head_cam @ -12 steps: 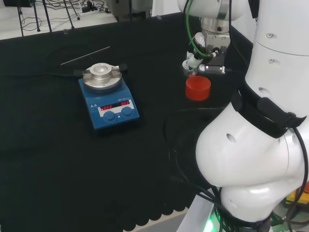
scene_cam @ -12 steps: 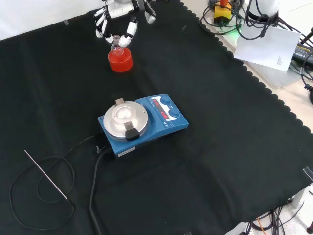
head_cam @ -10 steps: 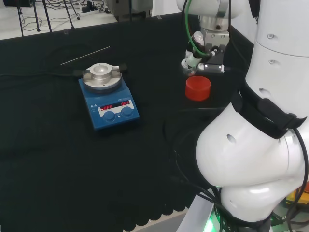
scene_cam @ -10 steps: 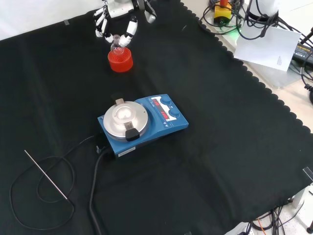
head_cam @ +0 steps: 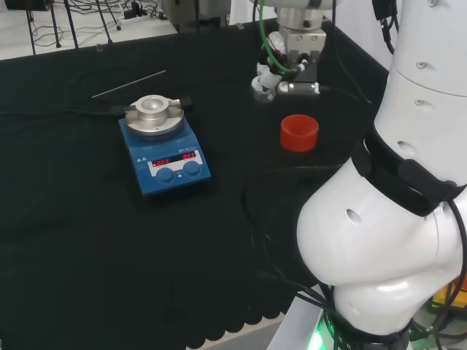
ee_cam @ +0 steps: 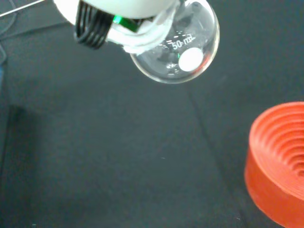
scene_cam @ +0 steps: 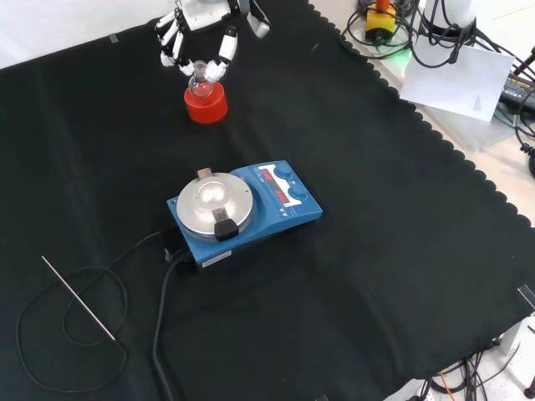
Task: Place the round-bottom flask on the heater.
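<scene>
Black cloth covers the surface [scene_cam: 401, 251], and on it you have one heater [scene_cam: 244, 210], one red stand [scene_cam: 206, 102], one thin metal rod [scene_cam: 78, 299] and one flask [scene_cam: 199, 79]. The flask is off the stand: the hand [scene_cam: 196, 38] has its fingers [scene_cam: 224, 48] curled round the neck and carries the bulb in the air. In the wrist view the clear bulb [ee_cam: 176, 47] hangs above bare cloth with the stand [ee_cam: 277, 164] off to one side and below. In the head view the hand [head_cam: 281, 62] sits left of and above the stand [head_cam: 299, 133], well apart from the heater [head_cam: 162, 142].

Watch the grip first. You hold smooth glass by its neck only, so a quick swing toward the heater could let the bulb tilt or slip through the fingers, and a drop onto the metal plate would likely crack it.

Watch the landing too. The plate has a shallow round seat [scene_cam: 211, 195]; if you come down off centre, the round bottom will likely roll off once you let go. A black clip [scene_cam: 224, 229] sits at the plate's edge, and the bulb could catch on it if you approach low from that side. Keep the flask high while crossing.
</scene>
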